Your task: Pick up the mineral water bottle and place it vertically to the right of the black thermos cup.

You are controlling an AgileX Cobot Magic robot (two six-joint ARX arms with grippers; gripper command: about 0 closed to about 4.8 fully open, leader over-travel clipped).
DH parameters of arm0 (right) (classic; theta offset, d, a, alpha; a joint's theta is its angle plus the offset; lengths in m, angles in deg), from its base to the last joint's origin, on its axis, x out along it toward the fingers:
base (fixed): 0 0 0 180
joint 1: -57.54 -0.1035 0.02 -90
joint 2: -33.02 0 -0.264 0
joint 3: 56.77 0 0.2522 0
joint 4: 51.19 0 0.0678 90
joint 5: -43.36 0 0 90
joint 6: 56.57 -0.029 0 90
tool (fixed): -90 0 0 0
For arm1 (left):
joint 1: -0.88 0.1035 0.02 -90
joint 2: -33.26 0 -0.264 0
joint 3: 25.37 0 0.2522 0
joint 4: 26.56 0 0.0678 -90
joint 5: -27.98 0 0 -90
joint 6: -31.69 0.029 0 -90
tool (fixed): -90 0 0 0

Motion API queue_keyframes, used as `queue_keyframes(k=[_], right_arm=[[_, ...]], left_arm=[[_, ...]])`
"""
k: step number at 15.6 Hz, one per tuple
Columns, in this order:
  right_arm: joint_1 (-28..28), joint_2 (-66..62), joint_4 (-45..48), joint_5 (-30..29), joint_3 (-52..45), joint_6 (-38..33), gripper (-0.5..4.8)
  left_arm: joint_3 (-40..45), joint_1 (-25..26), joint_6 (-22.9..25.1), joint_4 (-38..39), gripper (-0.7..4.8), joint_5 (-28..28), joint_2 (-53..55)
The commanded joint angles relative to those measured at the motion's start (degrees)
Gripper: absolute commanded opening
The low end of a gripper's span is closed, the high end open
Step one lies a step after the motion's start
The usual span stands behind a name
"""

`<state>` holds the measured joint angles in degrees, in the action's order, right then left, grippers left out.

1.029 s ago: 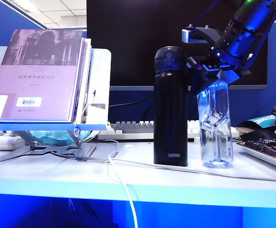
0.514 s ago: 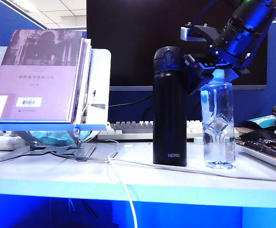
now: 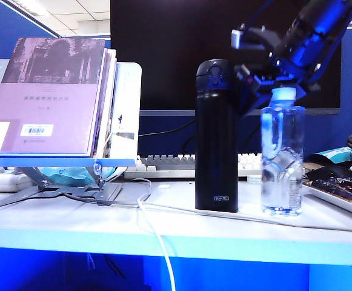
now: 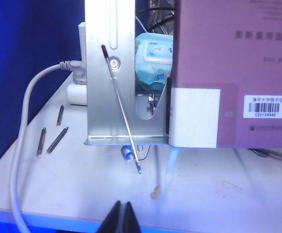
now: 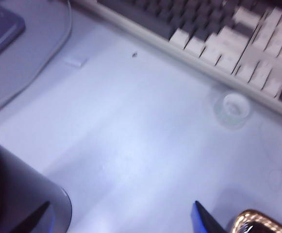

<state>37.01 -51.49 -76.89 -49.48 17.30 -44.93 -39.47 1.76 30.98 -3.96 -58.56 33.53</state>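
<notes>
Blue-lit right gripper (image 3: pixel 271 82) hangs with jaws parted above the mineral water bottle (image 3: pixel 282 154), gripping nothing. Bottle stands upright just right of the black thermos cup (image 3: pixel 216 136). Left gripper (image 4: pixel 122 219): fingertips together, by the book stand (image 4: pixel 109 73).

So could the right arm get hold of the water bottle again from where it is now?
Probably yes. The right gripper hangs open just above the mineral water bottle's cap, nothing between them; the black thermos cup stands clear on the bottle's left.

One mineral water bottle (image 3: pixel 282 154), one black thermos cup (image 3: pixel 217 136), one keyboard (image 3: pixel 191 164), one monitor (image 3: pixel 169 54), two grippers: right gripper (image 3: pixel 271 82), left gripper (image 4: pixel 122 219).
</notes>
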Motion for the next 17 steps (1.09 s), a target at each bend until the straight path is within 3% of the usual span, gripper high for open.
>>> queue_keyframes(k=[1,6,7,8,11,15,17], right_arm=[[-0.04,2.97,1.92,0.31,0.72,-0.07,3.78],[-0.04,5.53,1.22,0.35,4.63,-0.09,3.77],[-0.04,6.71,1.07,0.48,5.70,-0.20,3.55],[-0.09,7.82,1.09,1.14,6.38,-0.44,3.08],[-0.13,17.07,1.25,6.29,9.55,-0.87,-0.05],[-0.13,31.15,-1.44,7.23,9.57,-0.94,-0.05],[-0.11,38.14,-9.16,7.23,9.40,-0.90,-0.05]], left_arm=[[0.02,0.02,0.24,0.52,-0.04,0.26,-0.17],[0.02,0.02,0.24,0.52,-0.04,0.26,-0.17],[0.02,0.02,0.24,0.52,-0.04,0.26,-0.17],[0.02,0.02,0.24,0.52,-0.04,0.26,-0.17],[0.02,0.02,0.24,0.52,-0.04,0.26,-0.17],[0.02,0.02,0.24,0.52,-0.04,0.26,-0.17],[0.02,0.02,0.24,0.52,-0.04,0.28,-0.17]])
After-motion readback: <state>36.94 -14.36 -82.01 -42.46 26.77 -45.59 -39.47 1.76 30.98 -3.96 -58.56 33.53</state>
